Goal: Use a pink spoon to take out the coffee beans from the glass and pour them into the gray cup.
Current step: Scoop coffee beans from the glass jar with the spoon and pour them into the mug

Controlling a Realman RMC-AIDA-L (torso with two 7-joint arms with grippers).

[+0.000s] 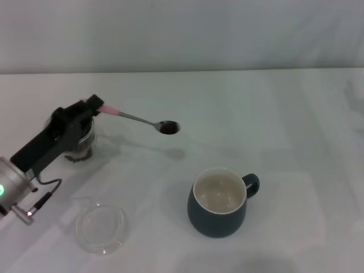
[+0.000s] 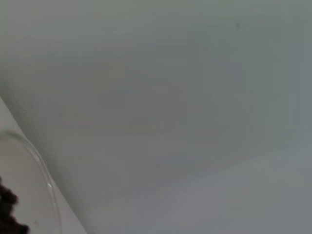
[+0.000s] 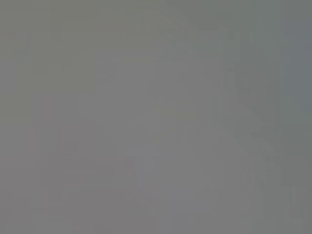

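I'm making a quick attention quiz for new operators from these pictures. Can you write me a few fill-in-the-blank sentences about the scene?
1. The left gripper holds the slim pink-handled metal spoon by its ____ end.
2. The spoon's bowl, loaded with dark coffee beans, hangs in the air and is not yet above the rounded dark blue-gray ____.
3. The small clear glass cup stands under the ____ arm.
4. The flat round clear glass dish lies on the white ____.

Missing words: pink handle; mug; left; table

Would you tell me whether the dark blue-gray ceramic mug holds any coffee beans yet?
Empty, it seems: the dark blue-gray ceramic mug shows only its cream-white inside. The left gripper holds the pink-handled metal spoon, loaded with dark beans, short of it.
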